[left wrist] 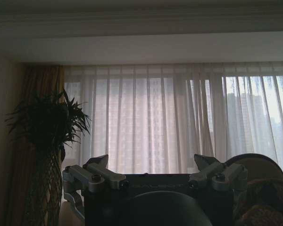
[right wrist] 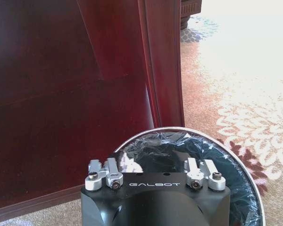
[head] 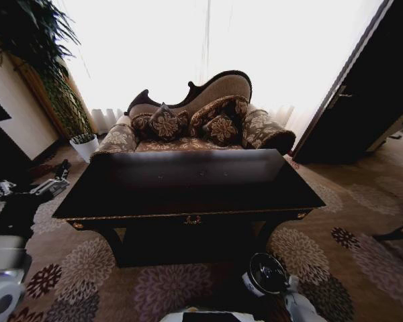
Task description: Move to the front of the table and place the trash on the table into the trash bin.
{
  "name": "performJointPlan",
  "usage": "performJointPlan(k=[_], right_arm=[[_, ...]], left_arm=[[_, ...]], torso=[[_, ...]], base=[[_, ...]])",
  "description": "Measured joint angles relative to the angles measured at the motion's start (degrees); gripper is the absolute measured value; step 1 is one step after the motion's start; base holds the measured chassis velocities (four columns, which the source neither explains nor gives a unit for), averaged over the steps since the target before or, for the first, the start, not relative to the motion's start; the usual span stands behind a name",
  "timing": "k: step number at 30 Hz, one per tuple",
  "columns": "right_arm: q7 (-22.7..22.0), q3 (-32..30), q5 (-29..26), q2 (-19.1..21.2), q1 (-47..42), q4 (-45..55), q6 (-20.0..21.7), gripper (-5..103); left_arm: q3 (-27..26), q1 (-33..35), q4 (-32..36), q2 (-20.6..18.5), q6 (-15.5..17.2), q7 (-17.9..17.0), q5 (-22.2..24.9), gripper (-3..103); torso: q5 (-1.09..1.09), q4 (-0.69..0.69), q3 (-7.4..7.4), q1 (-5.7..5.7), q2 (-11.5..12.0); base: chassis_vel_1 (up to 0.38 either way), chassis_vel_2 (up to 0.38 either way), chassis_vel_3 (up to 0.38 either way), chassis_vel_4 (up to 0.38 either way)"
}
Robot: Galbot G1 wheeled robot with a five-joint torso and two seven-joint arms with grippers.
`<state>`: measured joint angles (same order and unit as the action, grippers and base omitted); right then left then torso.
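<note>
The table [head: 188, 201] stands straight ahead, its glossy black top showing a few tiny pale specks too small to identify. The trash is out of view. Low at the front right sits the trash bin [head: 264, 272], black with a shiny rim. In the right wrist view the bin [right wrist: 236, 183] has a dark plastic liner, and my right gripper [right wrist: 153, 165] hangs open just above its mouth, holding nothing. My left gripper [left wrist: 151, 165] is open and empty, raised toward the window; in the head view it [head: 62, 169] sits off the table's left end.
A patterned sofa [head: 188, 127] with cushions stands behind the table. A white plant pot [head: 85, 145] and tall plant are at the back left. A red-brown table panel and leg [right wrist: 162, 61] rise just beyond the bin. Patterned carpet [head: 349, 221] lies open to the right.
</note>
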<state>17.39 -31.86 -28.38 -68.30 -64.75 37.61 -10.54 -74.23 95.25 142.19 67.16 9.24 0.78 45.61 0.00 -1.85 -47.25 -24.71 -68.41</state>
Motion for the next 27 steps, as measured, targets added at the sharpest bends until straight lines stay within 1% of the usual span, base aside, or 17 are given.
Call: performJointPlan(k=[1,4,5,7,8,9,10,12,16,20,25,27], right_arm=[[0.0,0.0,0.0,0.1,-0.1,0.0,0.0,63],[0.0,-0.2,0.1,0.4,-0.4,0.1,0.0,79],[0.0,-0.2,0.1,0.4,-0.4,0.1,0.0,79],[0.0,-0.2,0.1,0.6,-0.6,0.3,0.0,89],[0.0,-0.3,0.1,0.7,-0.7,0.4,0.0,89],[0.0,-0.3,0.1,0.8,-0.9,0.7,0.0,95],[0.0,-0.3,0.1,0.8,-0.9,0.7,0.0,95],[0.1,-0.3,-0.4,0.8,-1.2,1.1,0.1,99],[0.9,-0.3,-3.2,0.6,-1.9,2.2,0.8,100],[2.0,-0.5,-4.3,0.5,-2.3,2.4,0.9,100],[0.7,-0.8,-4.5,0.3,-2.8,2.9,2.1,100],[-0.6,-0.9,-7.0,0.2,-3.1,4.2,4.0,100]], left_arm=[[0.1,-0.1,0.0,0.0,0.0,0.0,0.0,100],[0.2,-0.2,0.0,0.0,0.0,0.0,-0.1,100],[0.2,-0.2,0.0,0.0,0.0,0.0,-0.1,100],[0.2,-0.2,0.0,0.0,0.0,0.0,-0.1,100],[0.2,-0.2,0.0,0.0,0.0,0.0,-0.1,100],[0.2,-0.1,0.1,0.0,0.0,0.0,-0.1,100],[0.2,-0.1,0.1,0.0,0.0,0.0,-0.1,100],[0.1,0.0,0.2,0.0,0.0,0.0,-0.1,100],[-0.1,0.2,0.3,-0.1,0.0,0.0,0.0,100],[-0.2,0.3,0.4,-0.1,0.0,0.0,0.0,100],[-0.1,0.3,0.5,0.0,0.0,0.0,0.0,100],[0.0,0.2,0.5,0.1,-0.1,0.0,0.0,100]], torso=[[0.0,0.0,0.0,0.0,0.0],[0.0,-0.01,0.0,0.0,0.0],[0.0,-0.01,0.0,0.0,0.0],[0.0,0.0,0.0,0.0,0.0],[0.0,0.0,0.0,0.0,0.0],[0.0,-0.01,0.0,0.0,0.0],[0.0,-0.01,0.0,0.0,0.0],[0.0,0.0,0.0,0.0,0.0],[0.0,0.0,0.0,0.0,0.0],[0.0,0.0,0.0,0.0,0.0],[0.0,0.0,0.0,0.0,0.0],[0.0,0.0,0.0,0.0,0.0]], base=[[0.0,0.0,0.0,0.0],[0.0,0.0,0.0,0.0],[0.0,0.0,0.0,0.0],[0.0,0.0,0.0,0.0],[0.0,0.0,0.0,0.0],[0.0,0.0,0.0,0.0],[0.0,0.0,0.0,0.0],[0.0,0.0,0.0,0.0],[0.0,0.0,0.0,0.0],[0.0,0.0,0.0,0.0],[0.0,0.0,0.0,0.0],[0.0,0.0,0.0,0.0]])
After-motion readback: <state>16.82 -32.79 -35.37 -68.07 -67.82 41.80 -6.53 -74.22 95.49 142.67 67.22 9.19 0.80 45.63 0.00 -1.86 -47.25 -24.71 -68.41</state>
